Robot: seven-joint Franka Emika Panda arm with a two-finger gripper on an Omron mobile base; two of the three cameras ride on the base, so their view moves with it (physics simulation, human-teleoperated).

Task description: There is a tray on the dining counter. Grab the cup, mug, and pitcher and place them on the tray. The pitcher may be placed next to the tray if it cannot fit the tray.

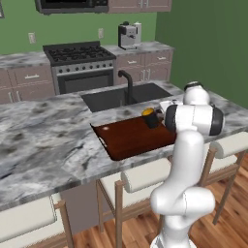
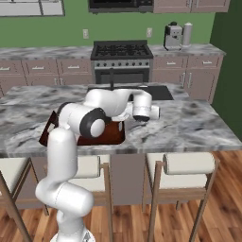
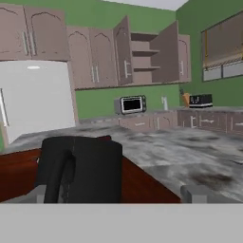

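The black mug (image 3: 78, 171) leans over on the dark reddish-brown tray (image 3: 147, 182), handle toward the camera. My gripper (image 3: 118, 193) is open, its fingertips wide apart on either side of the mug, level with its base. The mug sits close to the left finger, and a wide gap separates it from the right one. From the left base view the mug (image 1: 150, 117), orange inside, is at the far right corner of the tray (image 1: 131, 140) on the dining counter (image 1: 43, 140). The pitcher (image 2: 187, 33) stands on the back counter beside a coffee machine. The cup is out of view.
A black sink (image 1: 111, 99) with a dark faucet (image 1: 128, 85) lies just behind the tray. Pale stools (image 1: 145, 177) line the counter's near edge. My arm's elbow (image 2: 87, 120) hangs over the tray (image 2: 113, 133). A stove (image 2: 120, 52) is at the back wall.
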